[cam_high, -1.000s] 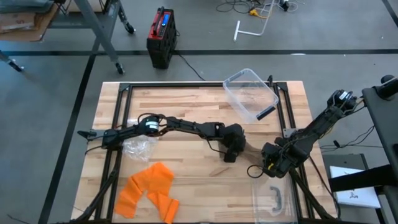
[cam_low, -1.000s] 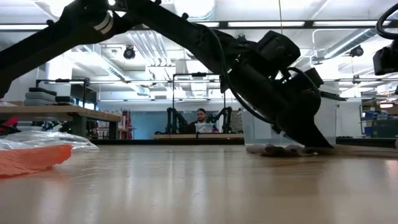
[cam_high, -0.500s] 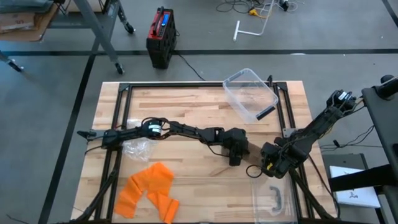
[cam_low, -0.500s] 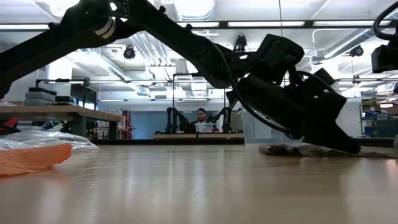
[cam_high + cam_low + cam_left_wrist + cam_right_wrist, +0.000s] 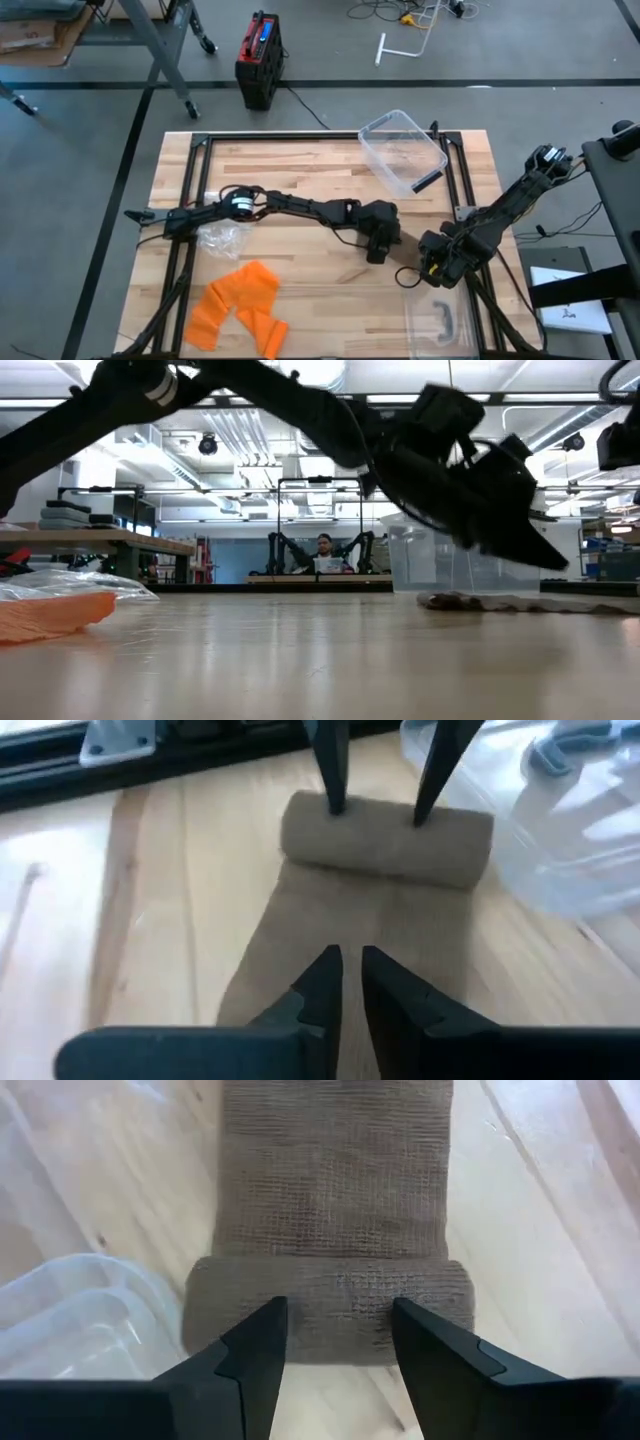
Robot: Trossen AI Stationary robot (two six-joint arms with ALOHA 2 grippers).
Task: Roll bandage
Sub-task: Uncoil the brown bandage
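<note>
A brown gauze bandage (image 5: 340,950) lies on the table, its rolled end (image 5: 385,840) toward my right gripper and its flat strip (image 5: 335,1170) running toward my left gripper. It also shows in the high view (image 5: 405,273). My right gripper (image 5: 335,1345) is open over the roll. My left gripper (image 5: 345,975) is shut and hangs above the flat strip, clear of the table in the low view (image 5: 545,555). It touches nothing. My right gripper comes from above, slanting, and its two spread fingertips (image 5: 335,805) stand on the top of the roll (image 5: 375,825), spaced along its length. The roll lies on the table, with the strip flat beyond it.
A clear plastic box (image 5: 405,150) stands at the far right and its lid (image 5: 440,320) lies at the near right. Orange bandages (image 5: 240,305) and a clear bag (image 5: 220,238) lie at the near left. A person (image 5: 322,550) sits far behind the table.
My left gripper has slid along the strip toward my right gripper with its tip on the table. It has then risen clear of the bandage. The bandage has stayed on the table.
</note>
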